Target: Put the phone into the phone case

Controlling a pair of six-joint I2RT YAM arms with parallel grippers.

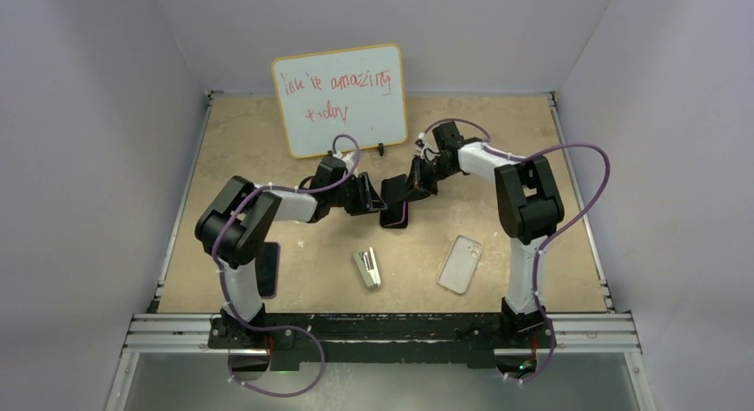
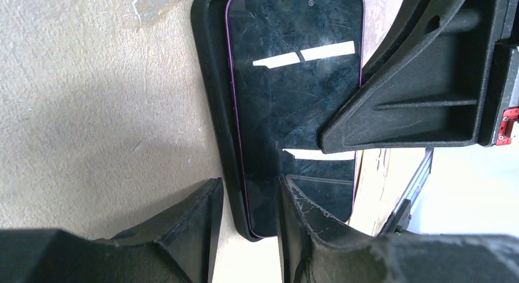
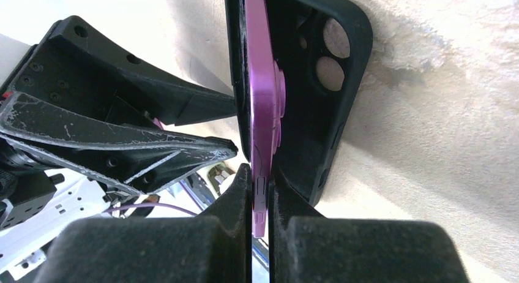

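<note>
Left arm (image 1: pixel 240 222): elbow raised, forearm reaching inward.
Right arm (image 1: pixel 527 202): elbow raised, wrist turned inward (towards its partner).
Left gripper (image 2: pixel 248 186): jaws narrowly apart.
Right gripper (image 3: pixel 260 171): pinched onto the phone (image 3: pixel 260 99) edge.

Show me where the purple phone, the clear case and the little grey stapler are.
Purple phone (image 2: pixel 287 93): left wrist view, middle of its dark screen.
Clear case (image 1: pixel 460 263): top view, centre of its flat back.
Grey stapler (image 1: pixel 367 269): top view, middle of its top arm.

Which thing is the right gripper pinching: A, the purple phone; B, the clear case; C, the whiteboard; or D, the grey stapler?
A: in the right wrist view the right gripper is shut on the edge of the purple phone, beside a black case.
</note>
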